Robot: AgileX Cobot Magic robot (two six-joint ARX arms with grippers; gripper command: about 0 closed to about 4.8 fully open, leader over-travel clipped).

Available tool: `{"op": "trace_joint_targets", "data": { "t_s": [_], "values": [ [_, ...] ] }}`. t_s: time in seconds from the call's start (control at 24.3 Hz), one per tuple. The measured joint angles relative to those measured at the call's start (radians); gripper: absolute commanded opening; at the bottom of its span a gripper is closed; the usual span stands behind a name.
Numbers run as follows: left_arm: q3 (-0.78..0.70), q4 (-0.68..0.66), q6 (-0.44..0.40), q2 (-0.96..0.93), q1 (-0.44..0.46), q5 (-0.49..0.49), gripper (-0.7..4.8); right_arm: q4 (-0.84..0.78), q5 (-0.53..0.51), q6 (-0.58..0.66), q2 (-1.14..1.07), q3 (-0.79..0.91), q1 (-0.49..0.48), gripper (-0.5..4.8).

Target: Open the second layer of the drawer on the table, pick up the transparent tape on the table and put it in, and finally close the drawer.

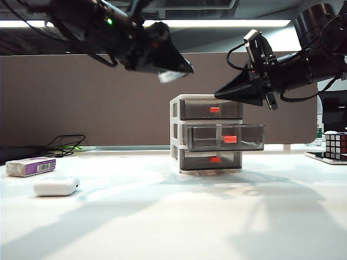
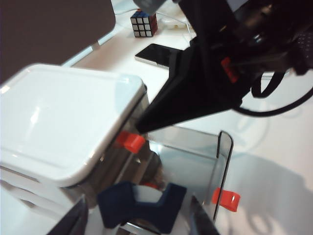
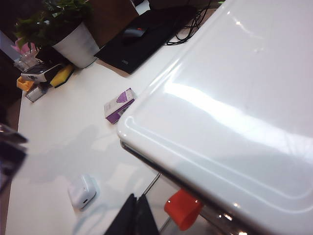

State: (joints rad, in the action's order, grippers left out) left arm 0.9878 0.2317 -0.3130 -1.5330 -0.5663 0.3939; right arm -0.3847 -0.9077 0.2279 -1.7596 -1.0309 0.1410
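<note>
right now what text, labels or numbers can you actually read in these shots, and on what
No text can be read.
purple-labelled box: has a barcode and print, too small to read.
black laptop: has a pale mark near its edge, too blurred to read.
white case: no marking shows.
drawer: no label, only red-orange handles.
Rubik's cube: coloured stickers, no letters.
</note>
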Motion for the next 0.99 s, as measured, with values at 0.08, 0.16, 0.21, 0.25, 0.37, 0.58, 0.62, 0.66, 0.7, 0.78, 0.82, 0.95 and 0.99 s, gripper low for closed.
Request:
{"op": "trace_joint_targets", "data": {
  "t_s": [0.08, 0.16, 0.21, 0.25, 0.37, 0.58, 0.62, 0.66, 0.7, 0.78, 0.82, 0.95, 0.99],
  "values": [
    [0.036, -0.005, 0.004, -0.046, -0.01, 0.0, 0.43, 0.0, 0.004, 0.0, 0.0, 0.0, 0.0, -0.05],
    [0.067, -0.004, 0.006, -0.083, -0.023, 0.0, 0.43, 0.0, 0.012, 0.0, 0.0, 0.0, 0.001, -0.05],
    [0.086, -0.005, 0.008, -0.106, -0.033, 0.003, 0.43, 0.0, 0.014, 0.0, 0.0, 0.0, 0.002, -0.05],
    [0.1, -0.004, 0.008, -0.124, -0.04, 0.004, 0.43, 0.0, 0.015, 0.0, 0.0, 0.0, 0.005, -0.05],
    [0.137, -0.006, 0.01, -0.172, -0.064, 0.007, 0.43, 0.0, 0.017, 0.0, 0.0, 0.0, 0.006, -0.05],
    [0.151, -0.006, 0.012, -0.206, -0.074, 0.007, 0.43, 0.0, 0.046, 0.0, 0.0, 0.0, 0.006, -0.05],
    [0.151, -0.006, 0.011, -0.21, -0.074, 0.007, 0.43, -0.003, 0.056, 0.0, 0.0, -0.001, 0.005, -0.05],
    [0.152, -0.006, 0.012, -0.216, -0.072, 0.007, 0.43, -0.008, 0.062, 0.0, 0.0, 0.0, 0.005, -0.05],
    [0.152, -0.009, 0.012, -0.228, -0.071, 0.006, 0.43, -0.021, 0.065, 0.001, 0.0, -0.001, 0.005, -0.05],
    [0.153, -0.013, 0.012, -0.243, -0.071, 0.007, 0.43, -0.032, 0.067, 0.004, 0.0, -0.001, 0.006, -0.05],
    [0.153, -0.013, 0.012, -0.253, -0.072, 0.007, 0.43, -0.036, 0.067, 0.004, 0.0, -0.001, 0.006, -0.05],
    [0.153, -0.021, 0.012, -0.267, -0.072, 0.007, 1.06, -0.036, 0.067, 0.005, 0.0, -0.001, 0.006, -0.05],
    [0.153, -0.019, 0.012, -0.267, -0.071, 0.006, 1.79, -0.036, 0.067, 0.005, 0.0, -0.001, 0.006, -0.05]
  ]
}}
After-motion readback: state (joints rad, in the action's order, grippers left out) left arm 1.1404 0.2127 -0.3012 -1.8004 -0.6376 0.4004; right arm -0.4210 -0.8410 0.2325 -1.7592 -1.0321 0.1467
